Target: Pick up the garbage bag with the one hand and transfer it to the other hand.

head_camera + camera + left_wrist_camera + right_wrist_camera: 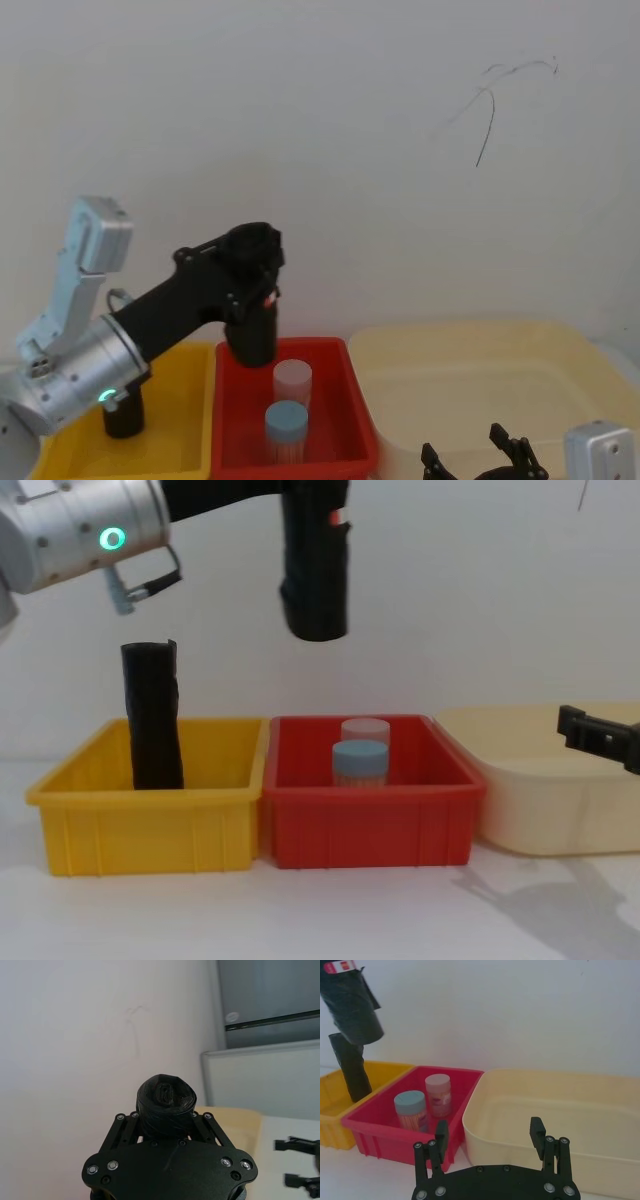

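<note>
The left gripper [252, 280] held the garbage bag [315, 580] upright in the air above the red bin [370, 825], fingers clamped on its upper part, while the right gripper [490, 1135] sat low by the cream tub [540, 810], fingers apart.

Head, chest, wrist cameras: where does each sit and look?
Head view: high, looking down at left hand holding tall black crinkly plastic bag roll.
Chest view: lower, looking across at red plastic bin; left arm top-left.
Left wrist view: behind left hand, facing roll's top.
Right wrist view: behind open right hand, facing bin.
All share the roll.
</note>
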